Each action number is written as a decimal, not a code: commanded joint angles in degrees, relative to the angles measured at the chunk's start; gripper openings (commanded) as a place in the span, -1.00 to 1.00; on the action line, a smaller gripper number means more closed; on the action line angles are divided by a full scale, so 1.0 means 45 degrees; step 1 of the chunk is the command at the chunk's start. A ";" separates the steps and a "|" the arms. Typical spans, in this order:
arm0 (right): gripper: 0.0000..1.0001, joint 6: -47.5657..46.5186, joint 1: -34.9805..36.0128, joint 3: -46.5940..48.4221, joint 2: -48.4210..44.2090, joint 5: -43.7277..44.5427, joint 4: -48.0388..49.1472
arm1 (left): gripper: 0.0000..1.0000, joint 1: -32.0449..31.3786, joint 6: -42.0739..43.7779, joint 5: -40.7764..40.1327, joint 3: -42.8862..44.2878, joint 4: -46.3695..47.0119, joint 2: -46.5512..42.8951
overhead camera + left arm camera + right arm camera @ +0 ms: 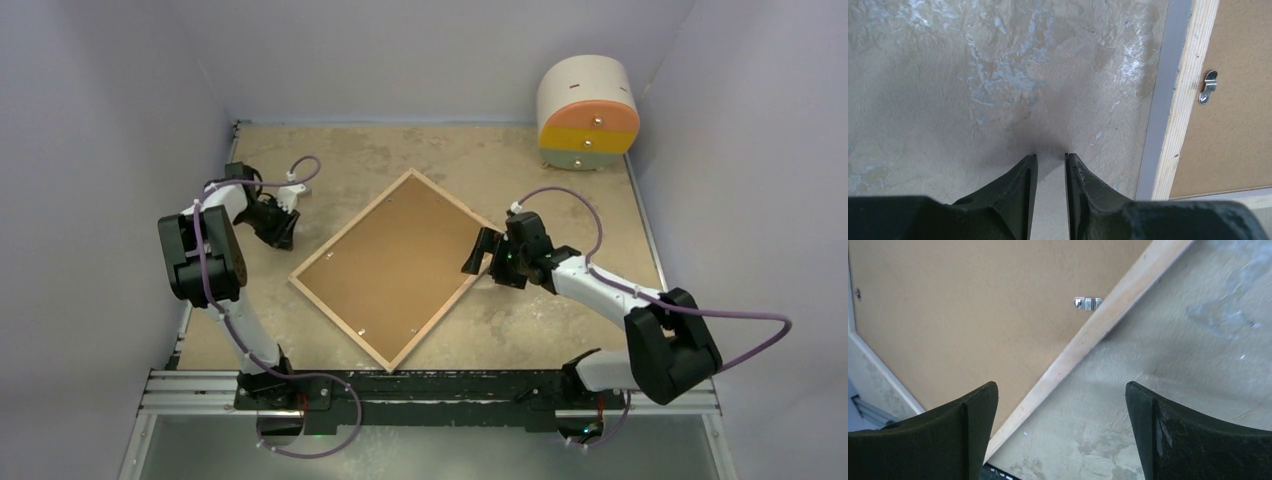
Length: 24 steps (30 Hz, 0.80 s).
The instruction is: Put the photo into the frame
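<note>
fingers [948, 440] splayed over frame [1088, 337], right arm [600, 285]

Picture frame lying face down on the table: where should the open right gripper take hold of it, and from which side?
Probably the light wood rail along the frame's right edge, coming from the outer, table side. The frame lies flat with its hardboard back up, so only that thin edge offers a pinch. The right gripper hangs open astride it.

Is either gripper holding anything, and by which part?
Nothing held. The left gripper, jaws narrowly apart, is empty over the table; the right gripper hangs wide open above the edge of the rectangular wooden frame.
</note>
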 commanded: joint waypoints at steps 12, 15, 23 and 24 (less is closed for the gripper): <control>0.98 0.2617 -0.0789 -0.0324 0.1866 -0.2648 0.3920 | -0.47 -0.2529 0.0011 0.2648 -0.2030 -0.0771 -0.0253; 0.98 0.2490 -0.1539 0.0210 0.2224 -0.2887 0.3912 | -0.49 -0.3064 -0.0062 0.3345 -0.2054 -0.0929 -0.0028; 0.97 0.1189 -0.2321 0.1845 0.2436 -0.1910 0.2024 | -0.52 -0.3894 -0.0356 0.4707 -0.2032 -0.1110 -0.0082; 0.96 0.1093 -0.2369 0.1914 0.2336 -0.1668 0.1805 | -0.52 -0.3906 -0.0325 0.4915 -0.2003 -0.1245 -0.0083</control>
